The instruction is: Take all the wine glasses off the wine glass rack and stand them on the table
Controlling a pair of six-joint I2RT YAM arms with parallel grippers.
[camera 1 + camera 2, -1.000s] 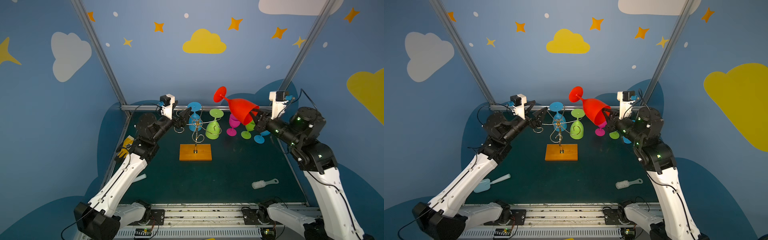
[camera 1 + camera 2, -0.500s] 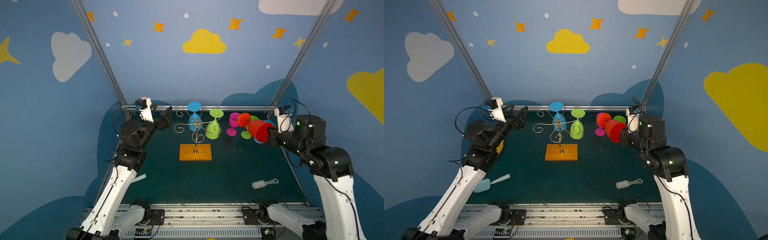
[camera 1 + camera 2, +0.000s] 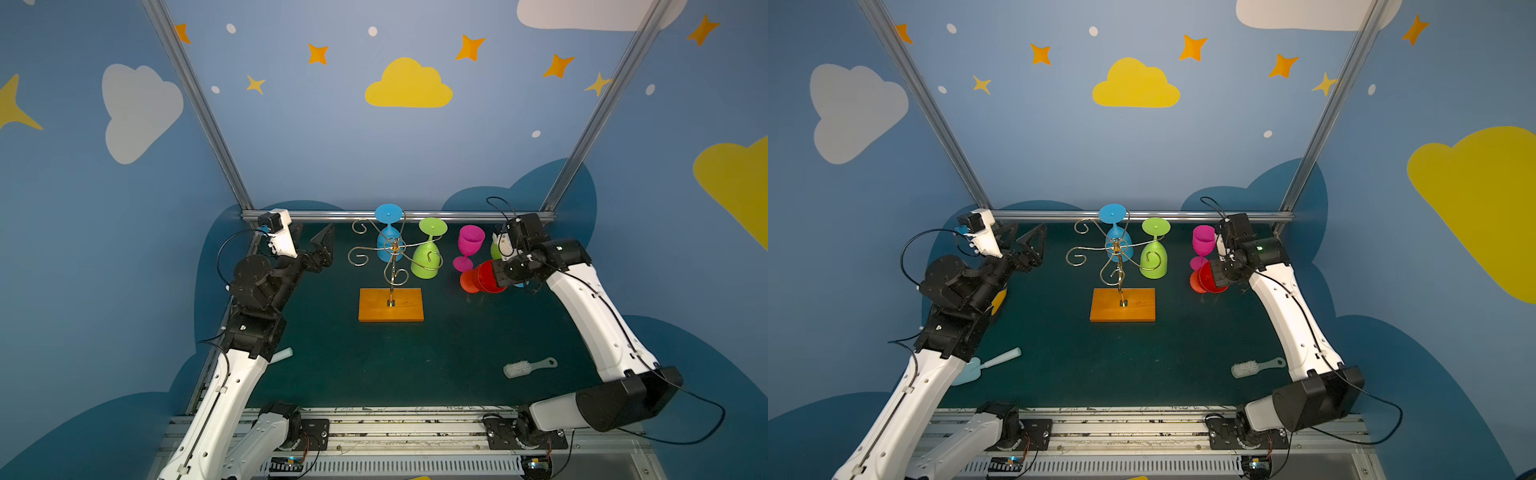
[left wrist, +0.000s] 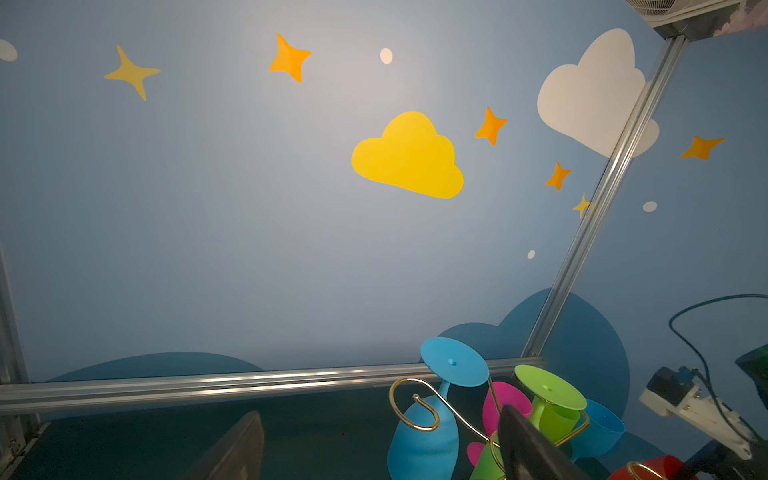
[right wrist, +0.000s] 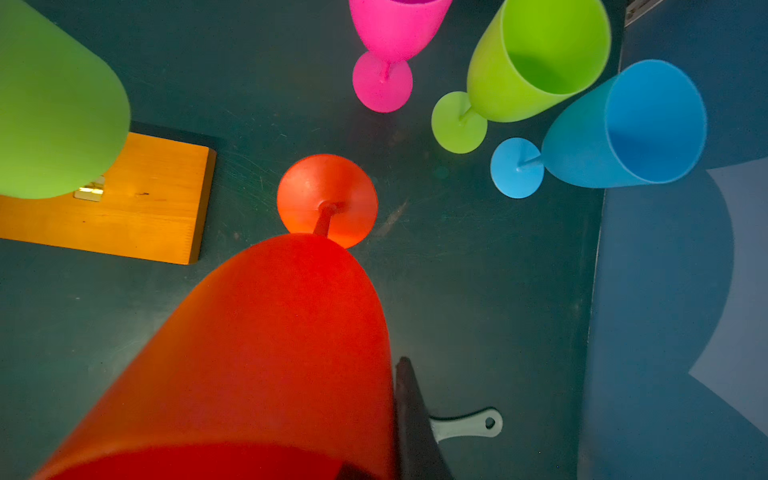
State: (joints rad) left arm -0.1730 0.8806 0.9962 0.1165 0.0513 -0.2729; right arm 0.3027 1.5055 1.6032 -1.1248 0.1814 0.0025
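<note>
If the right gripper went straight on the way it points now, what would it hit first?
Probably the table. The right gripper points down, shut on the red glass, so the glass's foot would land first, on a bare spot near the pink glass. Remaining gap unclear.

The wine glass rack (image 3: 374, 309) stands centrally, a brush (image 3: 517, 368) front-right, a scoop (image 3: 971, 370) front-left
</note>
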